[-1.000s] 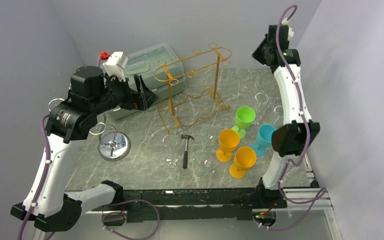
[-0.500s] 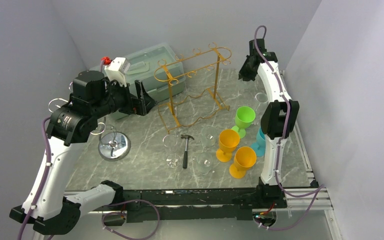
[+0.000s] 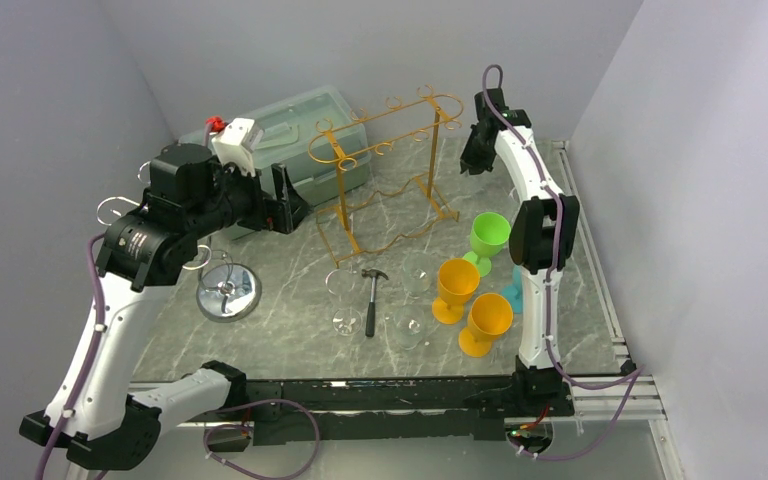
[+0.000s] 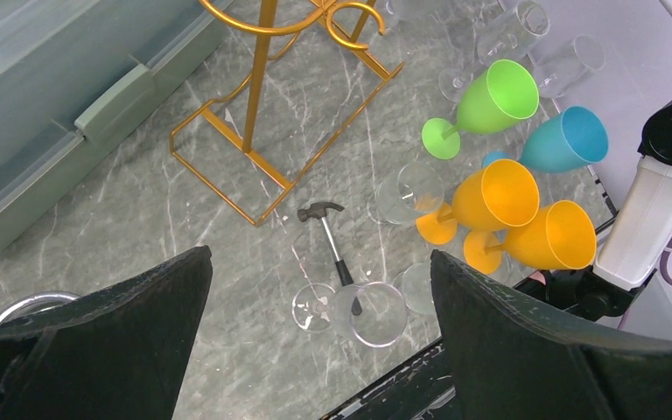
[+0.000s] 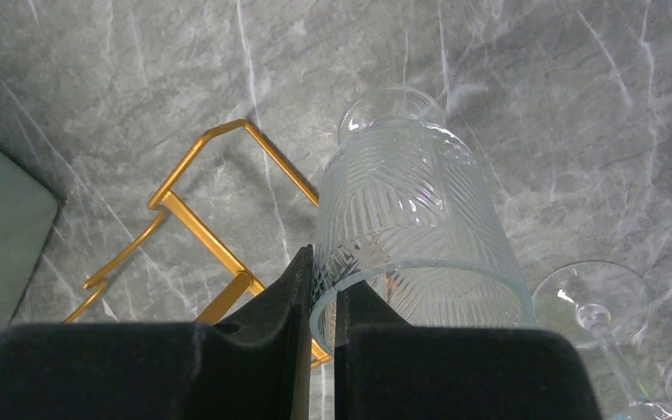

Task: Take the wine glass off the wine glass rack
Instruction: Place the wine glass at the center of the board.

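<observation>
Beside the rack's (image 3: 385, 150) right end, the right gripper (image 5: 319, 278) was clamped on the glass (image 5: 407, 219).
Its two fingers (image 5: 271, 324) were pressed together on the rim of the ribbed clear glass. The glass's foot pointed away toward the marble table (image 5: 577, 105), with the rack's gold base rail just beside it. Over on the other side, the left gripper (image 4: 319, 258) hung with its jaws wide apart, high above the hammer (image 4: 328, 232) and the coloured goblets (image 4: 490, 197).

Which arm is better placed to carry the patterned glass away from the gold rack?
Right. The right gripper is shut on the rim of the patterned glass beside the gold rack; the left gripper hangs open and empty, farther off.
</observation>
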### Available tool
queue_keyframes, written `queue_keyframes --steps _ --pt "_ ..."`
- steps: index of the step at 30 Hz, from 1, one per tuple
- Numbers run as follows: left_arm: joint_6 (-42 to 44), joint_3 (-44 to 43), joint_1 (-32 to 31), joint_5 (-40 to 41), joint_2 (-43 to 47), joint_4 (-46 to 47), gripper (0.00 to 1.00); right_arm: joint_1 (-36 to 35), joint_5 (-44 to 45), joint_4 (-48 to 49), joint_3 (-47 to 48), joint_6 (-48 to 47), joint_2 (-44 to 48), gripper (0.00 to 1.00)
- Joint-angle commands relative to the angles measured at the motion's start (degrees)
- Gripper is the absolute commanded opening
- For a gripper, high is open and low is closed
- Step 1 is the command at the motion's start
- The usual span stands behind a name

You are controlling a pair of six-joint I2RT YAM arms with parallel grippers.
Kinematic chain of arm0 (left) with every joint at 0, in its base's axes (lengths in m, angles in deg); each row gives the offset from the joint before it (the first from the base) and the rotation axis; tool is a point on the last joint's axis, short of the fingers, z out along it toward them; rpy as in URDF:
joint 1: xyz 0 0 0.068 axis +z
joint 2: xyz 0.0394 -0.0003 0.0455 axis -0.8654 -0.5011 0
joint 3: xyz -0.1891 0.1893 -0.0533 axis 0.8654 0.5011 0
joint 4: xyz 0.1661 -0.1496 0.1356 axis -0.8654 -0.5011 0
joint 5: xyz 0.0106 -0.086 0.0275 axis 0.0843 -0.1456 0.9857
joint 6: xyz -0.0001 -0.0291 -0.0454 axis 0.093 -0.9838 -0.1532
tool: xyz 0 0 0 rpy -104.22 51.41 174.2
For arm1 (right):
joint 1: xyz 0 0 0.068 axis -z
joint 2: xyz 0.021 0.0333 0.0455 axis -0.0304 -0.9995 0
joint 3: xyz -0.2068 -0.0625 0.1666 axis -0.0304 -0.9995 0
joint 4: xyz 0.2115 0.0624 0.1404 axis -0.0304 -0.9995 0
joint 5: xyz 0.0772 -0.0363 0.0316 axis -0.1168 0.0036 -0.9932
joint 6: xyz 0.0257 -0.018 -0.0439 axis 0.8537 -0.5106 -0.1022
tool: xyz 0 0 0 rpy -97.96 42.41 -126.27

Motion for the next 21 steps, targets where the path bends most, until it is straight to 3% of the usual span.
queue_keyframes --steps 1,14,21 --pt "0.91 0.64 -0.24 -0.06 1.38 1.42 1.0 0.3 0.71 0.04 2.5 -1.18 0.85 0.0" --pt "0.39 1.18 -0.24 -0.26 1.29 1.59 1.0 0.52 0.59 -0.99 3.4 -1.87 -2.01 0.0" --pt "0.3 0.64 -0.24 -0.01 1.05 1.42 1.0 0.82 0.98 -0.42 3.57 -1.82 -2.3 0.13"
